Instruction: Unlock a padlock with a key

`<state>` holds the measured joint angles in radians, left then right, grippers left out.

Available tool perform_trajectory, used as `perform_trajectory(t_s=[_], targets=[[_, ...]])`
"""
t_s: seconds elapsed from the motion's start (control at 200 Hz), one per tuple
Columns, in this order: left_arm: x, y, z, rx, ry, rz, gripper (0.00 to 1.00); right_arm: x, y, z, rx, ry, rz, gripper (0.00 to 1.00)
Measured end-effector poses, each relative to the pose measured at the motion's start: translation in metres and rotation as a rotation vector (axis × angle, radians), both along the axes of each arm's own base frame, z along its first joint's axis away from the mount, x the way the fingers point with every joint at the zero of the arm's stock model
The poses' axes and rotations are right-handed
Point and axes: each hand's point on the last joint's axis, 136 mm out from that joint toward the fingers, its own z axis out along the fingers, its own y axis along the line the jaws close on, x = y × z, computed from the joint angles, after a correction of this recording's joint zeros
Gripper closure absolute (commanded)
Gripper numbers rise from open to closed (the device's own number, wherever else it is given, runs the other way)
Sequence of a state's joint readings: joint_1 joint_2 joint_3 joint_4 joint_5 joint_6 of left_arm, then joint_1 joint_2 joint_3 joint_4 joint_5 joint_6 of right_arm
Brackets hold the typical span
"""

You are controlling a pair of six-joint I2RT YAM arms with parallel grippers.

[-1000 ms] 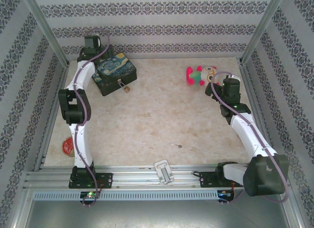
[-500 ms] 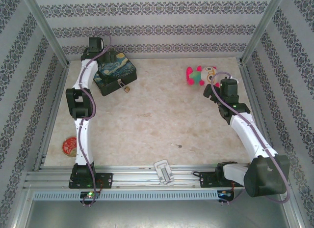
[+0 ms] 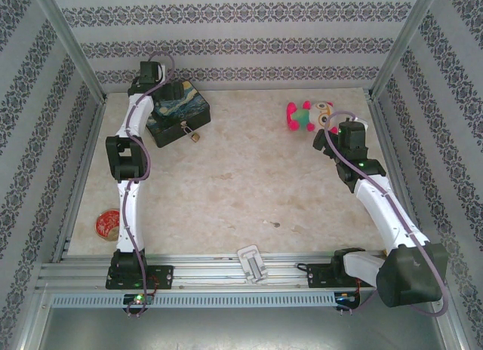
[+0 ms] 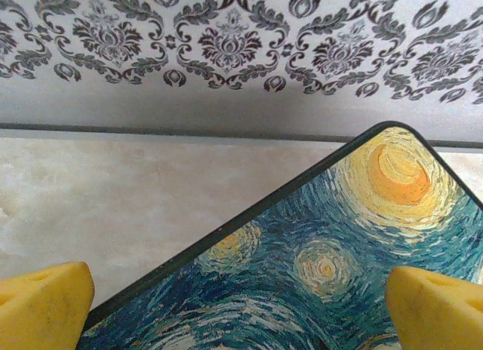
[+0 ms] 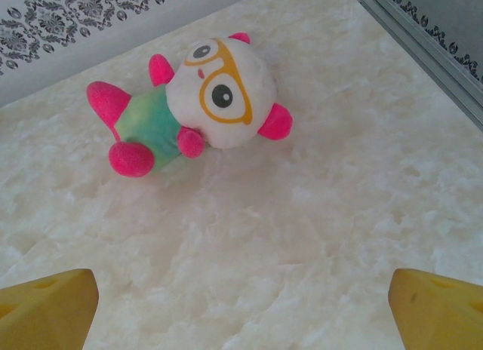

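Note:
A painted tin (image 3: 179,112) with a blue and yellow swirl lid stands at the table's back left. The small brass padlock (image 3: 195,136) hangs from the latch on its front side. I cannot make out the key; a tiny dark speck (image 3: 277,226) lies on the table's front middle. My left gripper (image 3: 160,86) hovers over the tin's back left corner. In the left wrist view the left gripper (image 4: 241,320) stands open above the tin lid (image 4: 332,267), nothing between its yellow fingertips (image 4: 45,308). My right gripper (image 3: 326,136) is open over bare table at the right (image 5: 241,312).
A pink, green and white plush toy (image 3: 308,115) lies at the back right, just beyond the right gripper (image 5: 196,108). A red round disc (image 3: 106,223) sits at the front left by the left arm. A white part (image 3: 253,264) rests on the front rail. Patterned walls (image 3: 241,44) close in the table.
The left arm has moved down and a little right, bringing its gripper over the tin's back left corner. The right arm has hardly moved.

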<state>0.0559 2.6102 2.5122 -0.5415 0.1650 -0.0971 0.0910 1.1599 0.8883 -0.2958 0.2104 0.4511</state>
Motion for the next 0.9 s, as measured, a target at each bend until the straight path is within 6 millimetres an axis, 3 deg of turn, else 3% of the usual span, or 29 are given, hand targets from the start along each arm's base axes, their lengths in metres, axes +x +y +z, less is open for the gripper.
perform_trajectory(t_s=[0.435,0.904], targets=[[-0.003,-0.018,-0.002,0.001,0.003,-0.15,0.01,0.006,0.008,-0.008,0.0,0.028,0.003,0.02],[-0.028,-0.083,-0.01,0.155,0.069,-0.349,0.03,0.008,0.017,-0.013,-0.005,0.041,0.026,0.02]])
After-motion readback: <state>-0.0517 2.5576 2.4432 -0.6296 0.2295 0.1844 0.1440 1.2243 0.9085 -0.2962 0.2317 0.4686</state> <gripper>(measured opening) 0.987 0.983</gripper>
